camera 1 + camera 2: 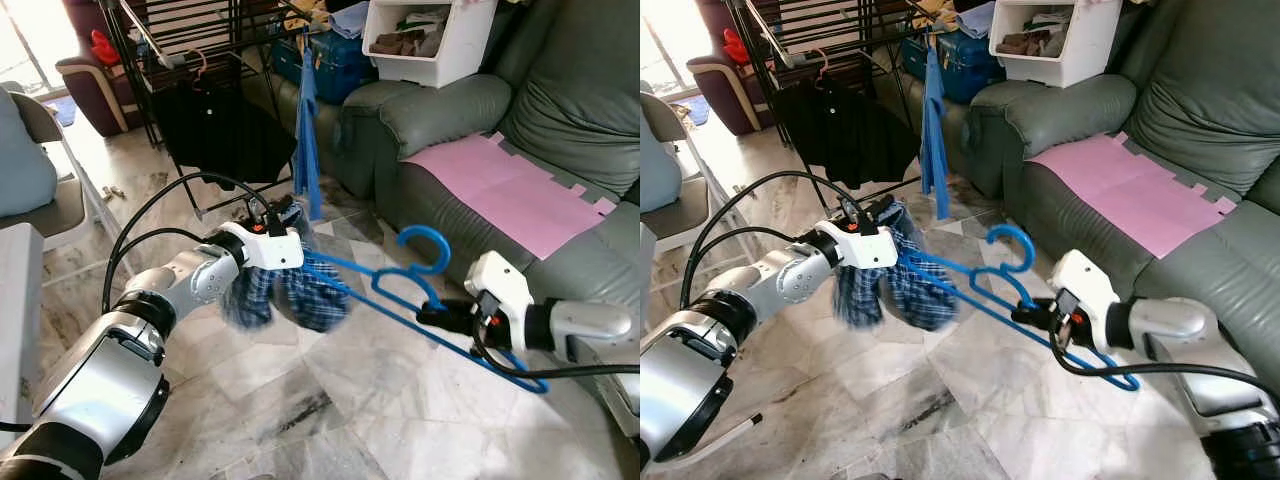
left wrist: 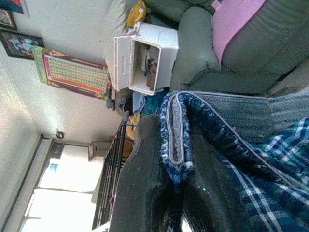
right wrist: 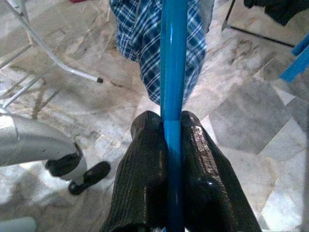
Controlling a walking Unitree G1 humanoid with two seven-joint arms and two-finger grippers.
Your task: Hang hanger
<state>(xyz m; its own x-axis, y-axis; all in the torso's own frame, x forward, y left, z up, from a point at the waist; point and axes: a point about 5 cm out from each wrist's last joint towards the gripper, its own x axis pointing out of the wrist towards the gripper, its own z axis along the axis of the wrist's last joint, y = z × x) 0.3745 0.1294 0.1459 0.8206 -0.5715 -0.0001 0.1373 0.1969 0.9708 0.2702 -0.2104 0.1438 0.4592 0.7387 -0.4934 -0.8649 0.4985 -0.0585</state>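
A blue plastic hanger is held out over the marble floor, hook up. My right gripper is shut on its bar, the two black fingers pinching it. A blue plaid garment hangs beside the hanger's far end. My left gripper is shut on the garment's waistband, lifting it beside the hanger's end. A black drying rack stands at the back with a black shirt and a blue cloth hanging on it.
A grey-green sofa with a pink sheet runs along the right. A white bin sits on its arm. A chair stands at the left, and black cables loop by my left arm.
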